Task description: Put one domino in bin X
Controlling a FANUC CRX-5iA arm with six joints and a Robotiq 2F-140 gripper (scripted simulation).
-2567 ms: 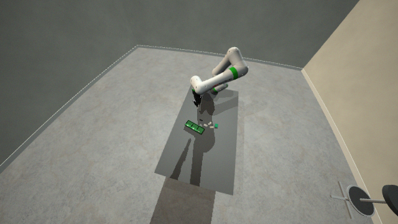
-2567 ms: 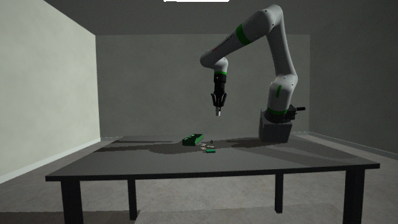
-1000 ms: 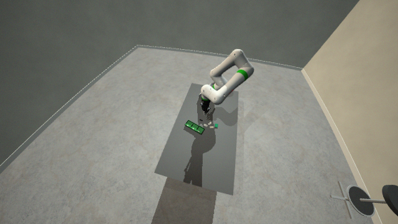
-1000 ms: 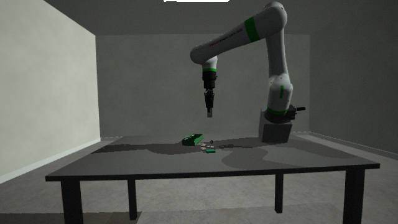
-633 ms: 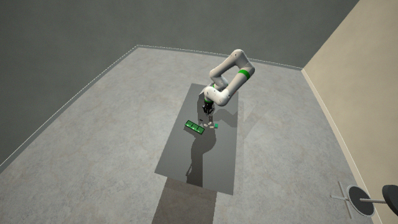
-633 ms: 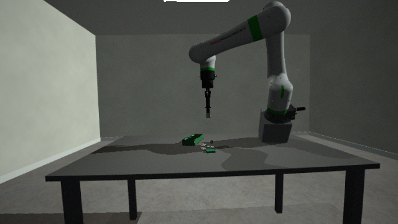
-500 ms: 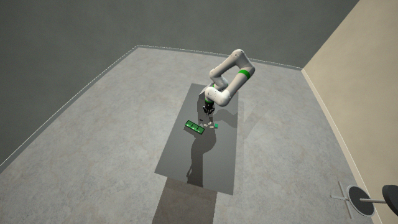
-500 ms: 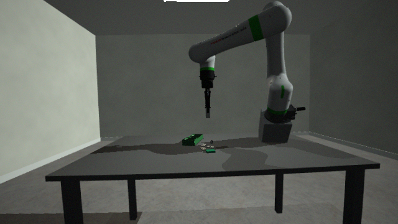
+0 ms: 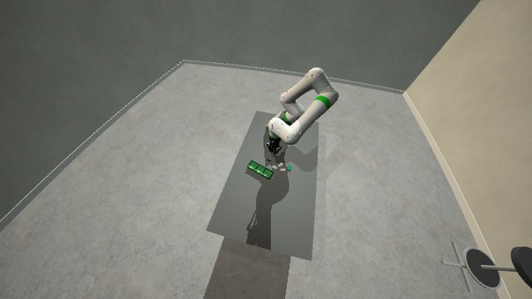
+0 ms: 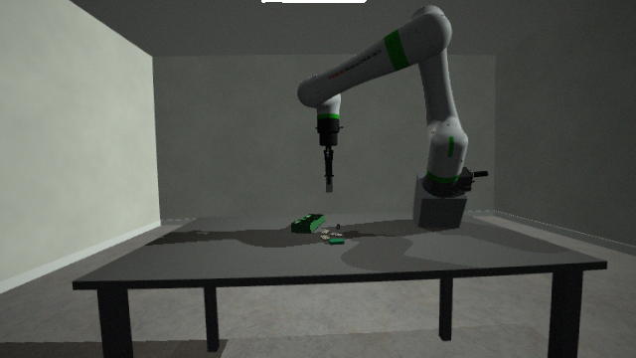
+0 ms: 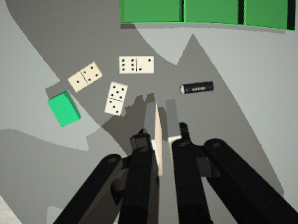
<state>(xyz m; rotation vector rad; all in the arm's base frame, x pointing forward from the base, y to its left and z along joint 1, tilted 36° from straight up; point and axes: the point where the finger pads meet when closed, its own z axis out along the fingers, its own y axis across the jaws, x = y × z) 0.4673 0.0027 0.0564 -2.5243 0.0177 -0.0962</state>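
Observation:
Three white dominoes lie on the table in the wrist view: one at the left, one nearer the bins, one closest to me. They show as a small cluster in the top and exterior views. My gripper hangs high above the table, shut, with nothing seen between its fingers.
A small green block lies left of the dominoes. A small black piece lies to their right. The arm's grey base stands at the table's far right.

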